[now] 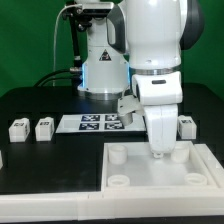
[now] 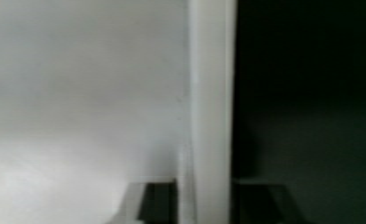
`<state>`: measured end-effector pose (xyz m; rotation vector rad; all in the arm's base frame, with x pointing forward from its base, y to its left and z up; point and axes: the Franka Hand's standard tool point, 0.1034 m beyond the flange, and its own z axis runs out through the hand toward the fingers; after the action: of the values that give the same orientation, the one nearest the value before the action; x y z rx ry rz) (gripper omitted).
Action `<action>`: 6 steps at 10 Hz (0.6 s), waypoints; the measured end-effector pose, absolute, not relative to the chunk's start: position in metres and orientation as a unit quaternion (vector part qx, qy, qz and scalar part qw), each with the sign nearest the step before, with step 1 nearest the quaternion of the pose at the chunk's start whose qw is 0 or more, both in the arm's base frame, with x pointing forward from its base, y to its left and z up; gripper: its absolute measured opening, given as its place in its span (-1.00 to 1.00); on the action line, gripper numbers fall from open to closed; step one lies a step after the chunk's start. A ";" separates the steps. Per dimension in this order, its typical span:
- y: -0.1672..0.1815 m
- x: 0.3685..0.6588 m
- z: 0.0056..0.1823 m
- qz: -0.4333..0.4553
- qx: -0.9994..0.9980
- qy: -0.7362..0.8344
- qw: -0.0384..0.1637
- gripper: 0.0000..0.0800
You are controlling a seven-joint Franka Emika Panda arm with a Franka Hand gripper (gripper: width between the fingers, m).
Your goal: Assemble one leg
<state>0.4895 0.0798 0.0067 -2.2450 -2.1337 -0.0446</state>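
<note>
Across the black tabletop (image 1: pixel 40 105) the white Panda arm (image 1: pixel 155 50) reaches down from its base at the back to the large square tray-like piece (image 1: pixel 150 185) at the front. Beyond the tray lies the marker board (image 1: pixel 95 122).

The leg (image 1: pixel 185 126) sits on the tabletop just beside the arm on the exterior view's right. A second leg (image 1: pixel 44 127) and a third leg (image 1: pixel 18 127) sit well apart from it on the left. None stands in a corner socket (image 1: pixel 117 155) yet.

The claw (image 1: pixel 160 152) is low at the tray's far wall. In the wrist view a pale strip, probably that wall, runs between the dark fingers (image 2: pixel 157 207), with white tray on one side and dark tabletop on the other. I cannot tell whether the claw is clenched on it or released.

The step looks like settling the tray before a leg is fetched. To do it well, keep the wall centred between the fingers, slide the tray flat and slowly, and keep clear of the nearby leg.
</note>
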 end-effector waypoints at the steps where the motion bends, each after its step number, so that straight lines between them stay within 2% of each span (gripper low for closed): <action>1: 0.080 0.489 0.007 -0.014 -0.725 -0.689 0.022 -0.28; 2: 0.080 0.489 0.007 -0.014 -0.725 -0.688 0.022 0.06; 3: 0.080 0.489 0.007 -0.014 -0.725 -0.688 0.022 0.06; 4: 0.079 0.489 0.007 -0.014 -0.725 -0.688 0.022 0.47; 5: 0.079 0.490 0.007 -0.014 -0.725 -0.688 0.022 0.57; 6: 0.079 0.490 0.007 -0.014 -0.725 -0.688 0.022 0.57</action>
<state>0.4895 0.0791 0.0066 -2.2469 -2.1317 -0.0445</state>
